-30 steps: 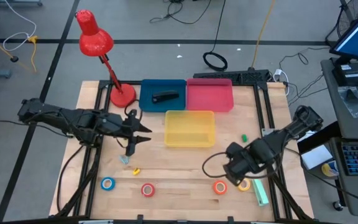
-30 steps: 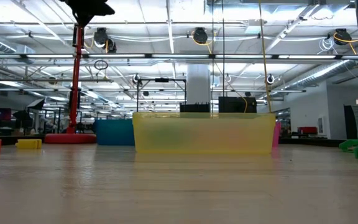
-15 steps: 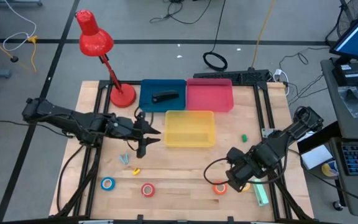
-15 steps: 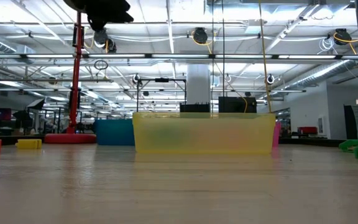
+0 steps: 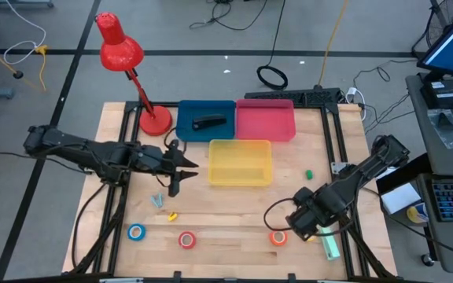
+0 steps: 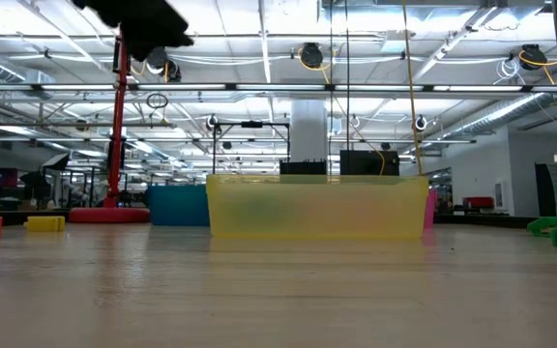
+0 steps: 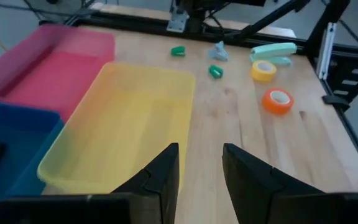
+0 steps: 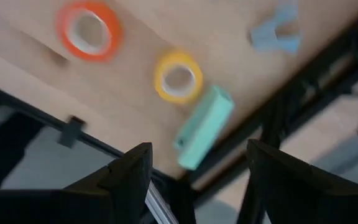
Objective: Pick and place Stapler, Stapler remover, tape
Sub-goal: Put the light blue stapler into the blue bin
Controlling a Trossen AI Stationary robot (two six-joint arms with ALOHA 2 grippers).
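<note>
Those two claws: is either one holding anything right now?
No. The left gripper and the right gripper both show bare gaps between their fingers.

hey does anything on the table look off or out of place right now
Nothing looks damaged or spilled. The yellow bin and pink bin are empty; only the blue bin holds a dark item. The blue, red, orange tape rolls still lie loose near the table's front edge.
</note>
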